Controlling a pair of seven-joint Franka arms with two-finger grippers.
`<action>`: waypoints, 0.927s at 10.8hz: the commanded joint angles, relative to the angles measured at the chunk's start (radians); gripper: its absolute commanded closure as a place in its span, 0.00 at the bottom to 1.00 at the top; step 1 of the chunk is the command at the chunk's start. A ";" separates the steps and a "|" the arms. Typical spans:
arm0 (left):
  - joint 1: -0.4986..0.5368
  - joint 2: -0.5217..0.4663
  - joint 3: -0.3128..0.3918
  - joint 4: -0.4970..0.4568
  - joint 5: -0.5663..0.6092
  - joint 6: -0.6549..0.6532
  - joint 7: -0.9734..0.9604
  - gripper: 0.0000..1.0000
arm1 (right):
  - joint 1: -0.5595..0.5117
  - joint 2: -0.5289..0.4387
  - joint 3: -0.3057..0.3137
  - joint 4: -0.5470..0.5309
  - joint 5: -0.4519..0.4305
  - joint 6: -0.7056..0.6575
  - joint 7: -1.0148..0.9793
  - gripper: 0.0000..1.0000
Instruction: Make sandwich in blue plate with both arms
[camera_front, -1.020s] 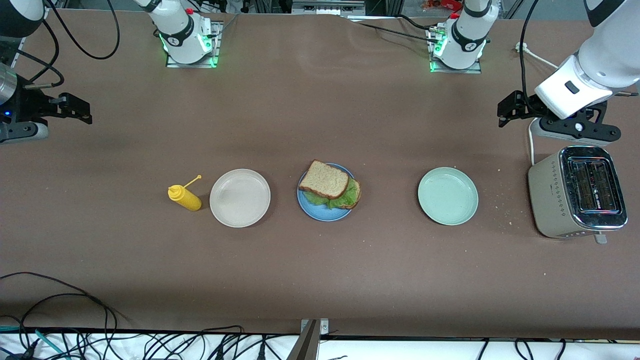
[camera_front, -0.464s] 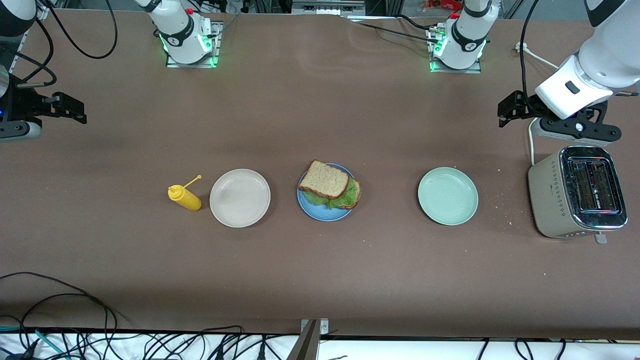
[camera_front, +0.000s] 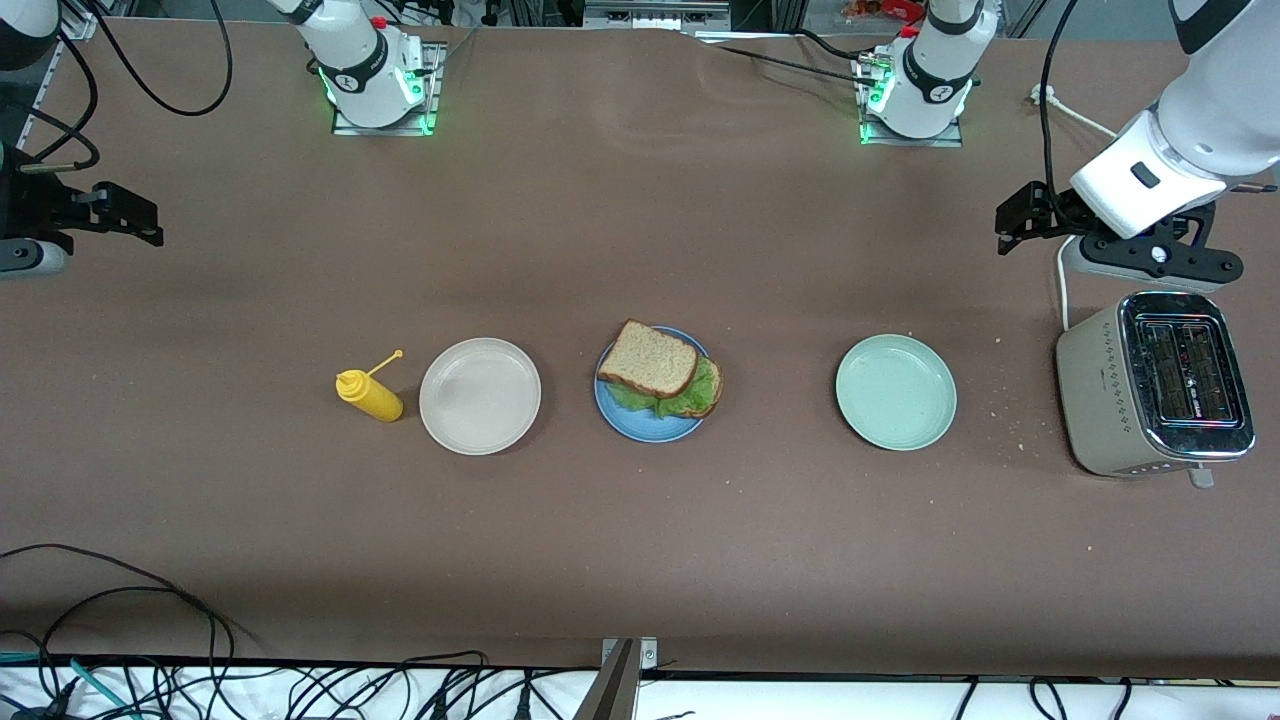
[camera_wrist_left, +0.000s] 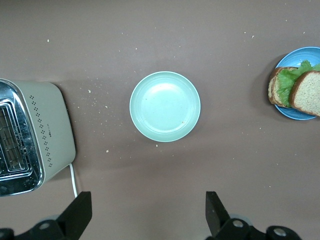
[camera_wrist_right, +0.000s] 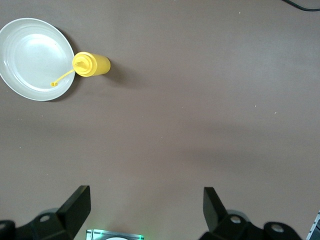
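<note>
The sandwich (camera_front: 650, 362) lies on the blue plate (camera_front: 640, 425) mid-table: one bread slice below, green lettuce (camera_front: 690, 398), and a second slice on top, shifted toward the right arm's end. The left wrist view catches the sandwich (camera_wrist_left: 306, 92) and the blue plate (camera_wrist_left: 299, 114) at its edge. My left gripper (camera_wrist_left: 147, 205) hangs open and empty over bare table by the toaster, and the left arm waits there. My right gripper (camera_wrist_right: 146, 202) is open and empty over bare table at the right arm's end, at the front view's edge.
An empty beige plate (camera_front: 480, 395) and a yellow squeeze bottle (camera_front: 370, 395) sit beside the blue plate toward the right arm's end. An empty pale green plate (camera_front: 896, 391) and a toaster (camera_front: 1150, 385) sit toward the left arm's end, with crumbs between them.
The right arm has drawn back toward its end of the table, slipping farther out of the front view. The left arm and the sandwich have not moved.
</note>
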 joint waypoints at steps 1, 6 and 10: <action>0.007 -0.008 -0.001 0.002 -0.026 -0.005 -0.002 0.00 | -0.005 -0.013 -0.004 -0.002 0.008 0.000 -0.001 0.00; 0.007 -0.008 -0.001 0.002 -0.027 -0.005 -0.002 0.00 | -0.005 -0.013 -0.024 -0.001 0.010 0.000 0.002 0.00; 0.009 -0.008 -0.001 0.002 -0.026 -0.005 -0.002 0.00 | -0.005 -0.013 -0.024 -0.001 0.008 -0.001 -0.004 0.00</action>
